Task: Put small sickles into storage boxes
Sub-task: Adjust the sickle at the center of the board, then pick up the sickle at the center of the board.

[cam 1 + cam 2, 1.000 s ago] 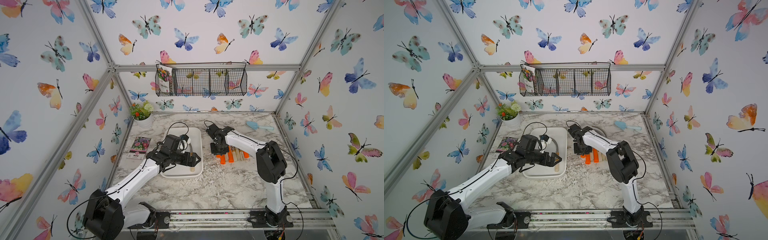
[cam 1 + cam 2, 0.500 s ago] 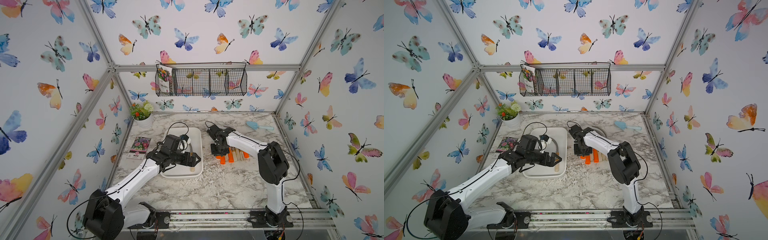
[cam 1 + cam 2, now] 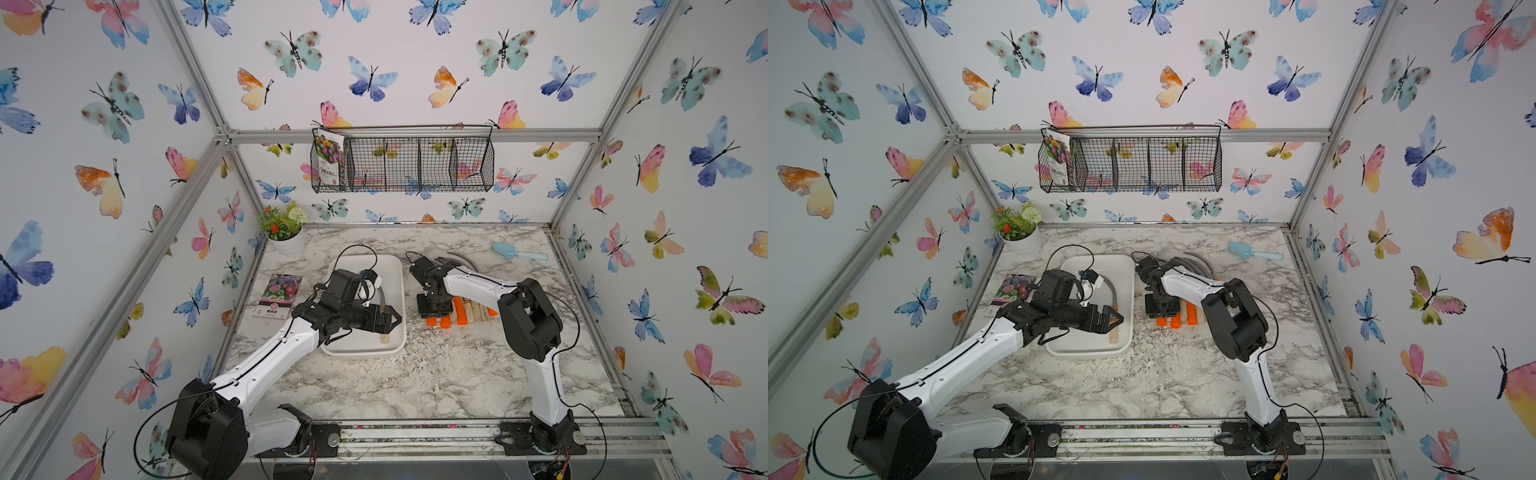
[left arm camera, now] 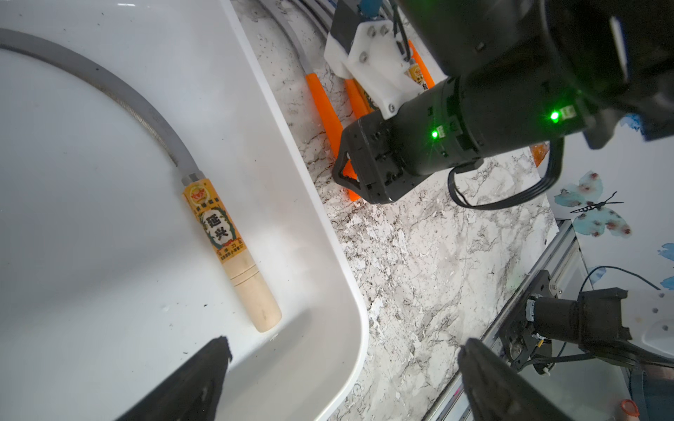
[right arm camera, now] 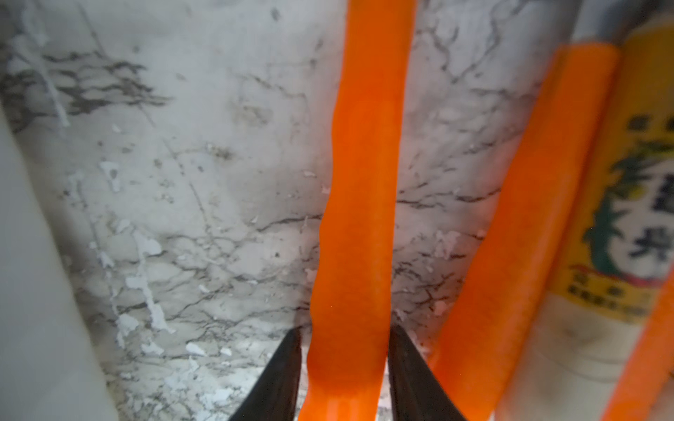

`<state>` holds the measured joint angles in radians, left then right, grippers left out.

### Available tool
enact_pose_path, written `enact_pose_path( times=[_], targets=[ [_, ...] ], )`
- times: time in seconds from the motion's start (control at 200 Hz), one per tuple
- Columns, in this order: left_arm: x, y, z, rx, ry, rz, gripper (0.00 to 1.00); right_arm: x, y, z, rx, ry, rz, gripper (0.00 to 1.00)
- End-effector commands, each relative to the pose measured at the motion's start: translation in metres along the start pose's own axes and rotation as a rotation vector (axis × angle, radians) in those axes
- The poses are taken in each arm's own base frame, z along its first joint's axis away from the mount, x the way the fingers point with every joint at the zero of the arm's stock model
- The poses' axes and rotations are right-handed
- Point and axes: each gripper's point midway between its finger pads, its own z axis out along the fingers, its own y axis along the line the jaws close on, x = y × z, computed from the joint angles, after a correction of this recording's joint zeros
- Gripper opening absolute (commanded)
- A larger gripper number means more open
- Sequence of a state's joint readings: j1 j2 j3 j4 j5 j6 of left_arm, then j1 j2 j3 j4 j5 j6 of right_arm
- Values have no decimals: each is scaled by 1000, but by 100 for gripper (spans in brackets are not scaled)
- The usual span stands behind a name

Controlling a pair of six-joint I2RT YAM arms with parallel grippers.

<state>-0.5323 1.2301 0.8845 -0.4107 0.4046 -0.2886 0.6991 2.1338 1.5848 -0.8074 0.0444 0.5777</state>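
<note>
The white storage box (image 3: 395, 266) (image 3: 1126, 266) lies mid-table with one wood-handled small sickle (image 4: 226, 237) (image 3: 1113, 330) in it. My left gripper (image 3: 390, 324) (image 4: 344, 350) hovers wide open over the box's near right corner, holding nothing. To the right of the box lies a row of small sickles (image 3: 459, 311) with orange and pale wood handles, their blades (image 3: 465, 259) curving away behind. My right gripper (image 3: 434, 309) (image 5: 346, 330) points down at the leftmost orange handle (image 5: 361, 218). Its jaws stand close on either side of that handle with a thin gap, open.
A light blue trowel (image 3: 519, 252) lies at the back right. A potted plant (image 3: 286, 241) stands at the back left, with a seed packet (image 3: 278, 295) left of the box. A black wire basket (image 3: 403, 164) hangs on the back wall.
The right gripper's jaws have parted a little around the orange handle. The right gripper has come down, and the left arm stays where it was.
</note>
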Motion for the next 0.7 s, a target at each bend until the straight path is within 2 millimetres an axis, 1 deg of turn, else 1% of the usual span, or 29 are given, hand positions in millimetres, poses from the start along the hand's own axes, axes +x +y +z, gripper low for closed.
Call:
enact_pose_path(
  times=[0.0,0.05,0.21,0.43,0.531,0.691],
  targets=[
    [-3,-5,-4,1,-11,13,98,12,-6,14,6,55,-2,51],
    [-3,-5,-4,2,-11,11,98,14,-6,14,2,58,-3,54],
    [-3,-4,-2,3,-7,10,98,22,-8,21,-2,85,-8,55],
    [-3,-4,-2,4,-6,8,98,33,-7,31,-28,121,-1,41],
    [-2,-4,-2,4,-5,7,98,38,-7,35,-36,132,-2,39],
    [0,-3,-2,4,-2,5,98,45,-8,45,-46,158,-3,31]
  ],
)
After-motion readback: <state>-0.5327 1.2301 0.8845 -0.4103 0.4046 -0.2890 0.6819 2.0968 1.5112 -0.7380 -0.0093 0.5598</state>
